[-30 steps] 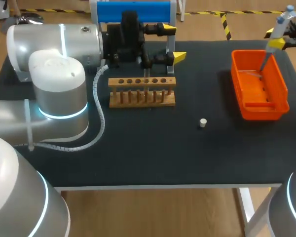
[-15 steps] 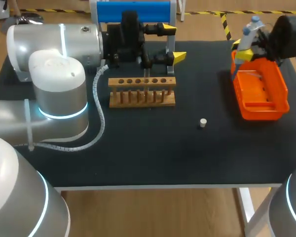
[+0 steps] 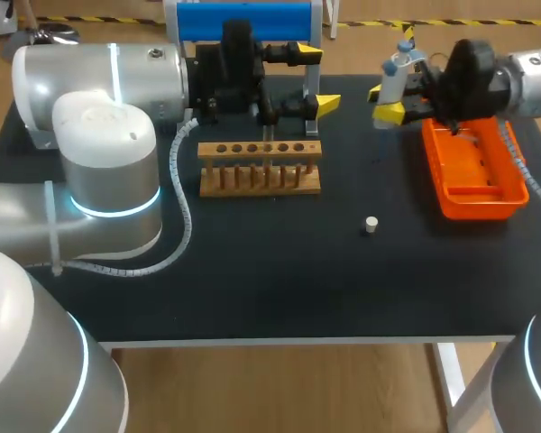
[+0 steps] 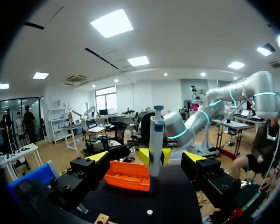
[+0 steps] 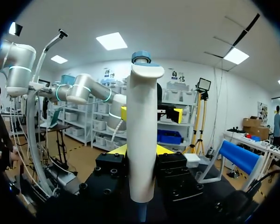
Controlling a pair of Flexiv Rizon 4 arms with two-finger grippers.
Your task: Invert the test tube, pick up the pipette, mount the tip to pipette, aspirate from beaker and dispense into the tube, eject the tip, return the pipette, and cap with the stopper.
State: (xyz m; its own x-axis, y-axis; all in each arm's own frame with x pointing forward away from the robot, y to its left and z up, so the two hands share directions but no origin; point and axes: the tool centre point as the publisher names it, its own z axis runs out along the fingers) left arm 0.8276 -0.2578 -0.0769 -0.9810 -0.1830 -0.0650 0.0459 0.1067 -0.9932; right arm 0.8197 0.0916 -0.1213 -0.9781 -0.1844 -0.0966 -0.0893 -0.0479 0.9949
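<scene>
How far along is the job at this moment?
Picked up already: the white pipette with a blue top is clamped in the right end effector, near the orange plastic bin. Tip status is unclear. Left: returning it, and capping, since the small white stopper lies on the black table.

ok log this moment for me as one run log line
right gripper: shut on pipette, upright, beside orange bin | left gripper: open, beyond tube rack | stopper: loose on table
</scene>
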